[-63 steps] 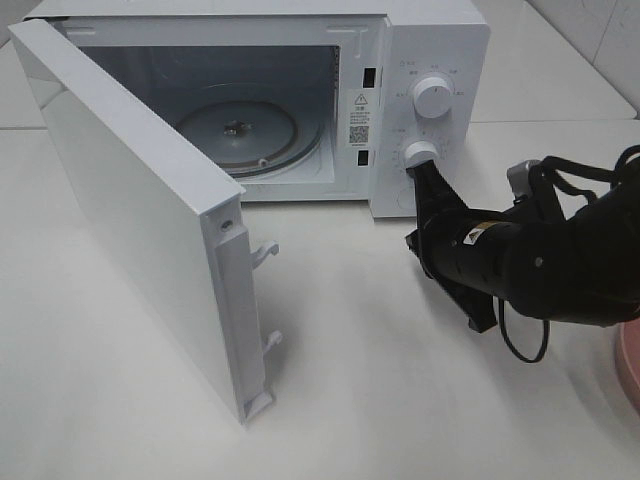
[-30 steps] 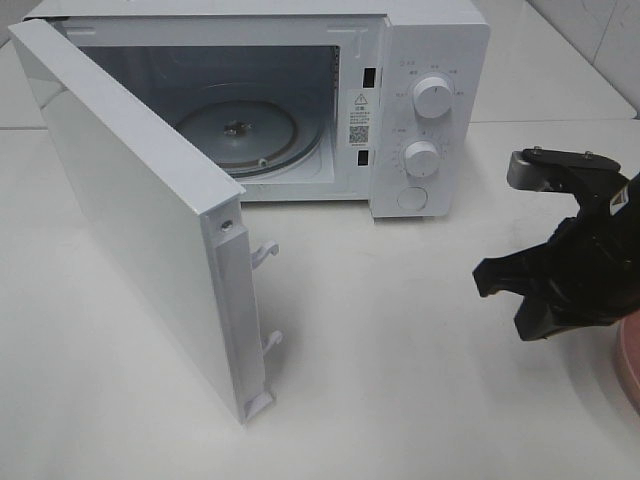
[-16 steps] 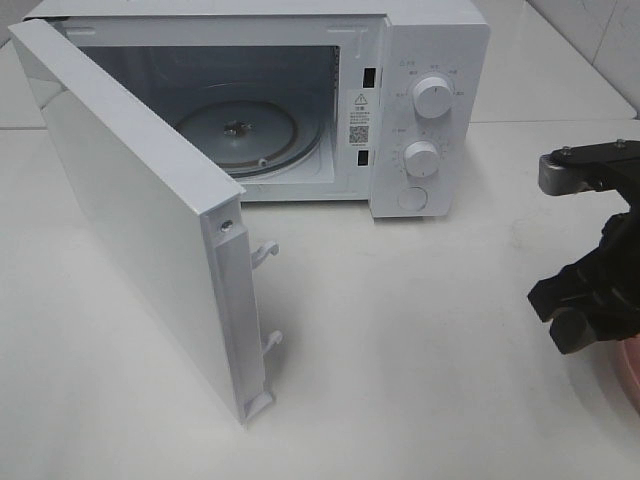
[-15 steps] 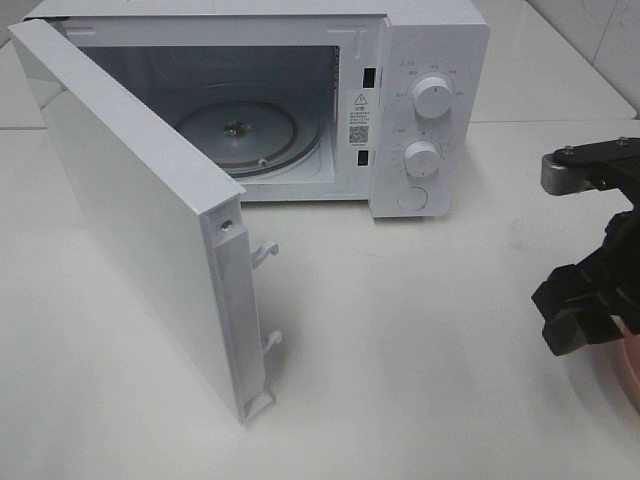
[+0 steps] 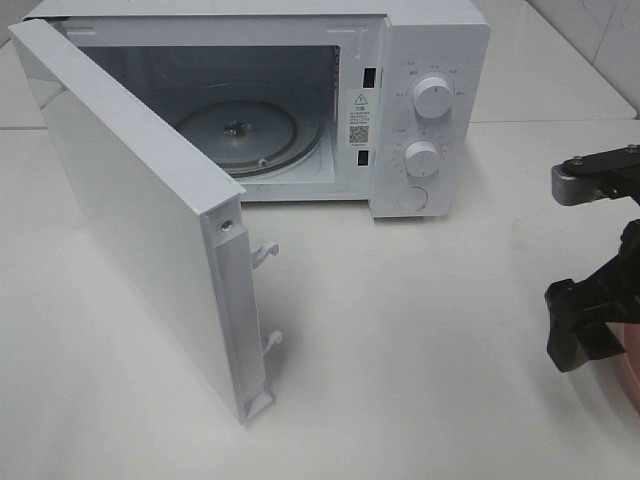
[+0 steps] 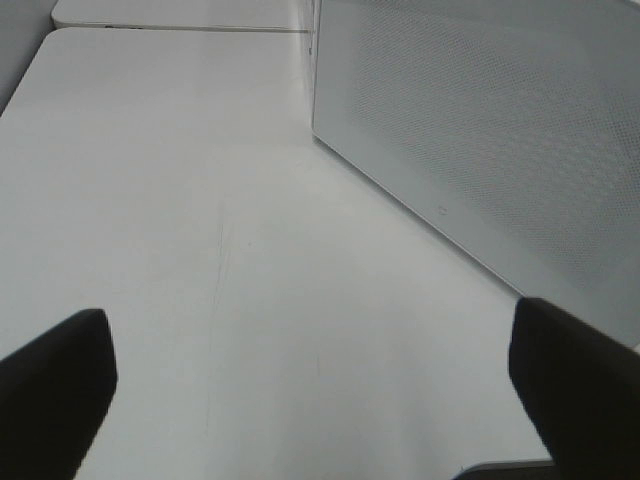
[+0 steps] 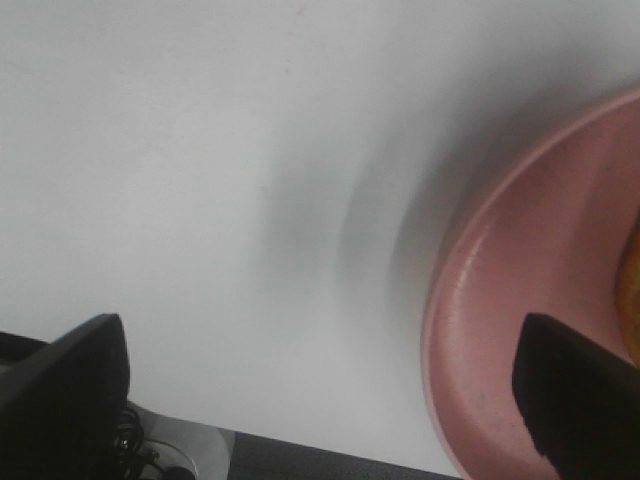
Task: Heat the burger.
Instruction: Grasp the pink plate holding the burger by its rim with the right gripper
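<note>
Your right fingers (image 7: 60, 390) stand spread across the rim of the pink plate (image 7: 520, 330) at four o'clock; only that wrist view catches an orange sliver, perhaps the burger (image 7: 633, 300). Your left fingers (image 6: 50, 385) are spread too. White bench (image 5: 420, 330), open microwave (image 5: 440, 40) at twelve.

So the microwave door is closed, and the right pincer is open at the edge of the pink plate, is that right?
Not quite. The microwave door is swung wide open, not closed, as the exterior high view shows. The rest holds: the right pincer is open at the edge of the pink plate.
</note>
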Robot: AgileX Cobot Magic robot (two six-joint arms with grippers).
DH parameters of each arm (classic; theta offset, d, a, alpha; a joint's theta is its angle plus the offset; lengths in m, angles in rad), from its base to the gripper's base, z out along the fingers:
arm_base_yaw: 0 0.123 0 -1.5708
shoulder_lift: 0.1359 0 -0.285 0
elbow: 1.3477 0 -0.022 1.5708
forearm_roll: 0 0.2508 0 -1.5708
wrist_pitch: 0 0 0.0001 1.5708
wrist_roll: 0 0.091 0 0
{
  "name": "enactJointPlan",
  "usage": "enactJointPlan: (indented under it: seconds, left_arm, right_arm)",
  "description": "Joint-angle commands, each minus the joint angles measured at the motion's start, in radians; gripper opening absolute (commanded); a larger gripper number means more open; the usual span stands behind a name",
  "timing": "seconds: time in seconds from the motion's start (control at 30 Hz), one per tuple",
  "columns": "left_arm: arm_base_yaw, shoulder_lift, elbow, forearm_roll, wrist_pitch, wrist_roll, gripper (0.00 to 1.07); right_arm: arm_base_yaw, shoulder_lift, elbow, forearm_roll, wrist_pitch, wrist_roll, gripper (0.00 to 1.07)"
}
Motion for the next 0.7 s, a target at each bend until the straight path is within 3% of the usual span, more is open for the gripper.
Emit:
enactJointPlan:
  seconds: [0.03,0.33,0.53,0.7]
  left_arm:
    - [-0.002,-0.016,-0.001,-0.002,-0.014,-0.006,1.00]
    - [-0.002,-0.016,-0.001,-0.002,-0.014,-0.006,1.00]
    - [-0.002,-0.016,-0.001,-0.002,-0.014,-0.006,1.00]
    - [-0.002,-0.016,-0.001,-0.002,-0.014,-0.006,1.00]
  right_arm:
    - [-0.054,-0.005,-0.005,-0.039,0.022,0.014,0.98]
    - [-0.067,-0.005,0.048,-0.077,-0.033,0.058,0.96]
    - [-0.134,0.001,0.070,-0.080,-0.083,0.077,0.94]
    - [-0.135,0.095,0.070,-0.080,-0.115,0.081,0.93]
